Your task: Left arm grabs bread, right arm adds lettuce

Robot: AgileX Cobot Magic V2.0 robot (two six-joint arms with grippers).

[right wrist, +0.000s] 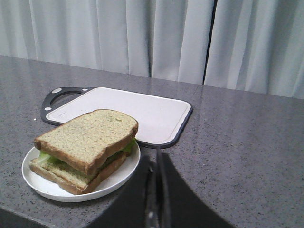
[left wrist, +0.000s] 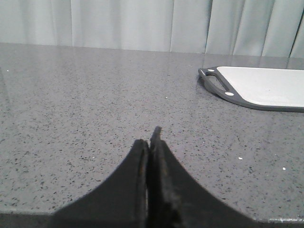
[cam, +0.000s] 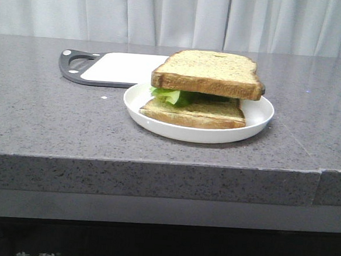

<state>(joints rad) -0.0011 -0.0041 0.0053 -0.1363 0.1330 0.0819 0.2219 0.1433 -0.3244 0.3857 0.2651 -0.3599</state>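
A thick toast slice, the bread (cam: 208, 72), lies on top of a green lettuce leaf (cam: 171, 96) and a thinner lower slice (cam: 194, 113) on a white plate (cam: 259, 119). The stack also shows in the right wrist view: bread (right wrist: 85, 137), lettuce (right wrist: 46, 157), plate (right wrist: 121, 175). Neither arm shows in the front view. My left gripper (left wrist: 151, 142) is shut and empty above bare counter, far from the plate. My right gripper (right wrist: 155, 159) is shut and empty, just beside the plate's rim.
A white cutting board with a dark rim and handle (cam: 113, 68) lies behind the plate; it also shows in the left wrist view (left wrist: 266, 88) and the right wrist view (right wrist: 128, 111). The grey stone counter (cam: 43, 113) has a front edge close by. Curtains hang behind.
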